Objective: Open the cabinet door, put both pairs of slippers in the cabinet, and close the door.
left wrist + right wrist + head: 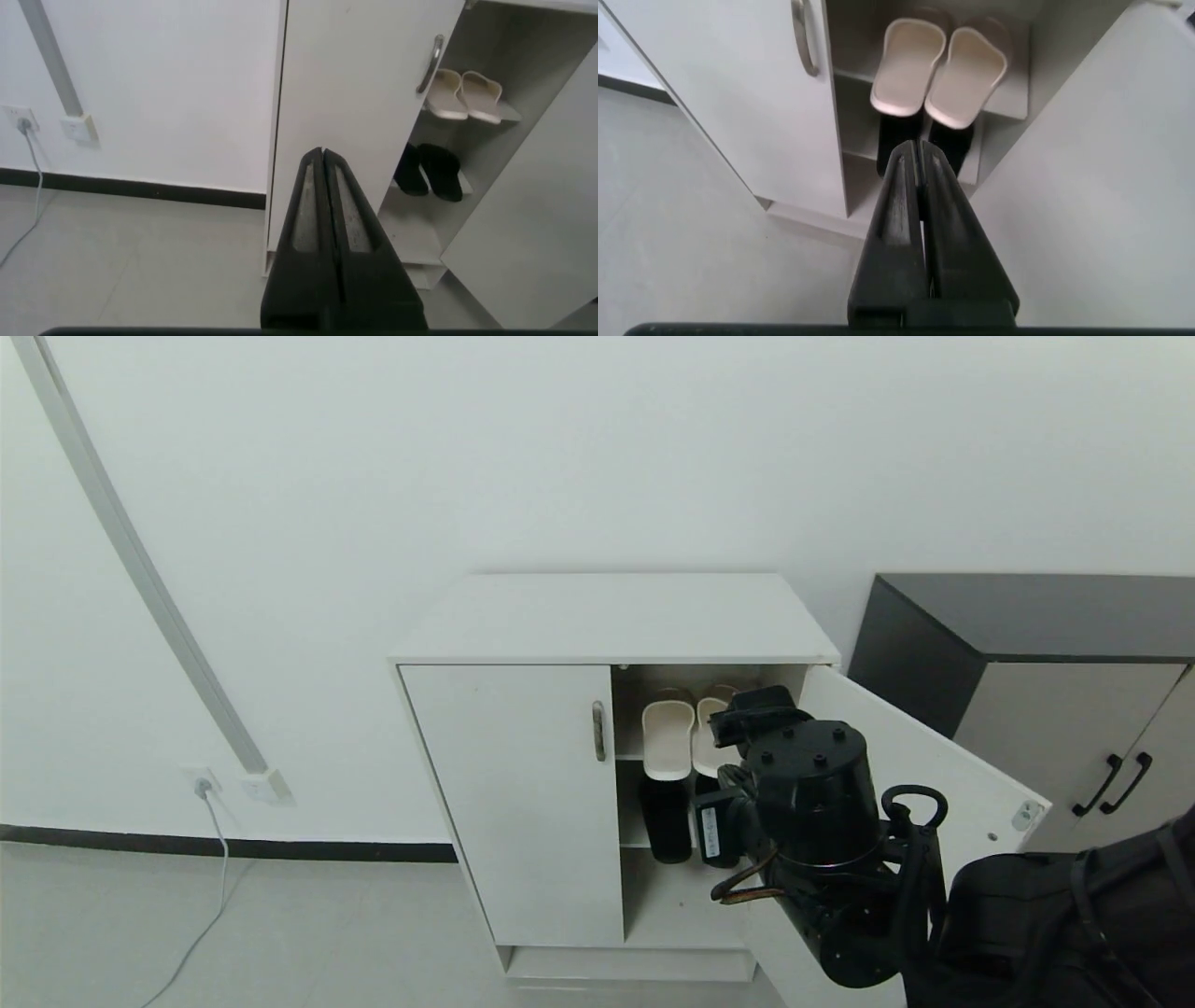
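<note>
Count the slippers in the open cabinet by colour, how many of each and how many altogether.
Cream slippers: 2
Black slippers: 2
Total: 4

Head camera sat high and well back, looking forward and down over the whole white cabinet [611, 616], wall and floor included. Left wrist camera was lower and farther out on the closed door [509, 793] side, sighting along the left gripper [323, 154] at an angle into the open half. Right wrist camera was in close, tipped down past the right gripper [922, 147]. All three shared the shelves with the cream slippers [668, 737] and black slippers [667, 821].
</note>
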You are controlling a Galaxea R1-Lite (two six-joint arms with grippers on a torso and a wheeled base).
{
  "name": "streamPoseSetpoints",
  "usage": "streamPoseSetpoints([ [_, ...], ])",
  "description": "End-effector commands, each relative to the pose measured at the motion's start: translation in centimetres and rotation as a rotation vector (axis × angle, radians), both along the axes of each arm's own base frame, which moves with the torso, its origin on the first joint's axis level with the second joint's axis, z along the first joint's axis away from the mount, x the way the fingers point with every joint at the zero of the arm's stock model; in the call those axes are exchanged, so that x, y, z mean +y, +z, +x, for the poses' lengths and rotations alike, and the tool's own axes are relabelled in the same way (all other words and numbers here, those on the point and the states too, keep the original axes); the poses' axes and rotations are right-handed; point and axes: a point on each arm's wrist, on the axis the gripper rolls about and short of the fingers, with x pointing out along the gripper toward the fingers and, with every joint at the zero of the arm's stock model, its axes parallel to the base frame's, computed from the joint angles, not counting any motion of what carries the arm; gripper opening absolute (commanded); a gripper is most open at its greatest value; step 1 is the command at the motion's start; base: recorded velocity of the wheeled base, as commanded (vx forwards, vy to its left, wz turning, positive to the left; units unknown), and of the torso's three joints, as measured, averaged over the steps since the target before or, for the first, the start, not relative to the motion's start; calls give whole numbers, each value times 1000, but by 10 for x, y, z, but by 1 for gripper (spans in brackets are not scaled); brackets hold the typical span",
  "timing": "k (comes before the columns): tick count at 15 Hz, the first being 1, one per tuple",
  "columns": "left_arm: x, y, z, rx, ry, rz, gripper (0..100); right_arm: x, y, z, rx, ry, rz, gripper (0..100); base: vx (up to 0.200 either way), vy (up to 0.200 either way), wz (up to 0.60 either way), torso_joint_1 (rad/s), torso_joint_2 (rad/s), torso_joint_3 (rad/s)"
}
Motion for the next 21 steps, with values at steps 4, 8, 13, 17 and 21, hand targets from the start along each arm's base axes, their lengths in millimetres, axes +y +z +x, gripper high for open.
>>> streamPoseSetpoints([
  [4, 0, 0, 0, 0, 0, -1, 0, 1, -1, 0, 3, 3, -2, 0, 0, 0, 0, 229, -549, -321],
  [8, 0, 0, 0, 0, 2, -1, 0, -1, -3, -1, 4, 2, -14, 0, 0, 0, 0, 259, -593, -332],
  [13, 0, 0, 0, 0, 2, -1, 0, -4, -7, -3, 2, 10, -49, 0, 0, 0, 0, 174, -376, -203],
  [17, 0, 0, 0, 0, 0, -1, 0, -5, -10, -4, 11, 12, -63, 0, 0, 0, 0, 0, 0, 0],
  [21, 0, 0, 0, 0, 0, -1, 0, -5, -11, -4, 13, 18, -61, 0, 0, 0, -450, 2, 1, 3],
])
